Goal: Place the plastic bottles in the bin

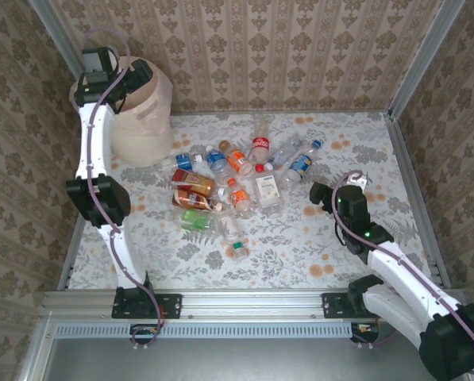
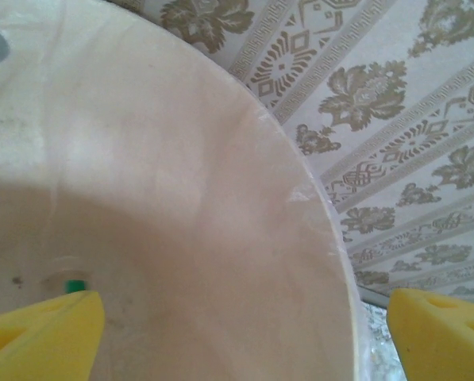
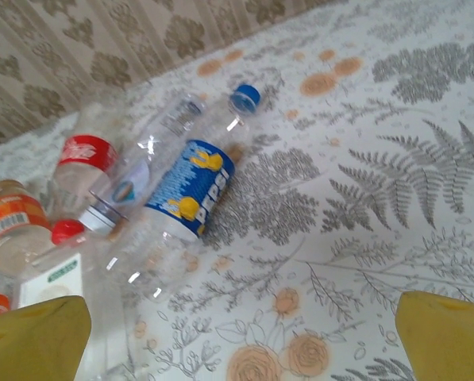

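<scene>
Bin: your round cream plastic bucket (image 1: 145, 119) stands at the far left corner of the table (image 1: 341, 253), lined with a translucent bag.
Inside: you see one clear bottle with a green cap (image 2: 75, 284) at the bottom.
Pile: the other clear plastic bottles (image 1: 229, 178) lie clustered mid-table.
Left gripper (image 2: 237, 341): over the bucket's mouth, jaws spread wide, empty.
Right gripper (image 3: 237, 345): low over the table near a blue-labelled bottle (image 3: 190, 186), jaws spread wide, empty.

The left arm (image 1: 90, 143) is standing extended toward 11 o'clock, and the left gripper (image 1: 132, 81) at its tip is holding its yellow fingers (image 2: 42, 333) spread wide. The right arm (image 1: 403, 274) is angling toward 10 o'clock, elbow bent. The right gripper (image 1: 317, 194) is gaping, pads (image 3: 30, 333) far apart.
</scene>
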`<state>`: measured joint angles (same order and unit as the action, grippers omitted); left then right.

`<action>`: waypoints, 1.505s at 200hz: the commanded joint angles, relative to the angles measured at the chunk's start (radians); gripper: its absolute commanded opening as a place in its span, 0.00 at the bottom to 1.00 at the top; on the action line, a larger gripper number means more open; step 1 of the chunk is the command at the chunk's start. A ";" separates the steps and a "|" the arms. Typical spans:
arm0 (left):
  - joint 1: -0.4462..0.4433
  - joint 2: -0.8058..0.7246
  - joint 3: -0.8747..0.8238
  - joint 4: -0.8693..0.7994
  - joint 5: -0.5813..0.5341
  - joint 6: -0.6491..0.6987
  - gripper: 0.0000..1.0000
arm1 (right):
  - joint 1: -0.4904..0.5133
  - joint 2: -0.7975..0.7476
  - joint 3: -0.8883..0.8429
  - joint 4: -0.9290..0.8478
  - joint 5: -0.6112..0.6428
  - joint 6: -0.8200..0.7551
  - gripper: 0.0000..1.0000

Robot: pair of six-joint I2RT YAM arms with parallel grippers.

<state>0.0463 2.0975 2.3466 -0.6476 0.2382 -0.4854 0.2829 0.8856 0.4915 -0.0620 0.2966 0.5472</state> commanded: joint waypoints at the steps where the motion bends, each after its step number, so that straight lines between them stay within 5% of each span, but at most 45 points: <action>1: 0.008 -0.117 -0.023 0.009 0.075 0.031 0.96 | -0.035 0.079 0.094 -0.096 -0.134 0.033 1.00; 84: -0.009 -0.496 -0.550 0.413 0.361 -0.156 1.00 | -0.043 0.386 0.226 -0.033 -0.303 0.167 0.95; 164: -0.170 -0.769 -0.999 0.493 0.225 -0.239 1.00 | 0.083 0.583 0.259 0.148 -0.452 0.068 0.98; 228: -0.178 -0.834 -1.101 0.331 0.134 -0.184 1.00 | 0.205 0.671 0.357 0.036 -0.340 -0.104 1.00; 301: -0.152 -0.821 -1.133 0.328 0.136 -0.208 1.00 | 0.288 0.770 0.459 -0.121 -0.140 -0.177 1.00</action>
<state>-0.1162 1.2812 1.2190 -0.3130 0.3767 -0.6960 0.5571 1.6192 0.9173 -0.0963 0.0597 0.4152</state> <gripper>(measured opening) 0.999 0.996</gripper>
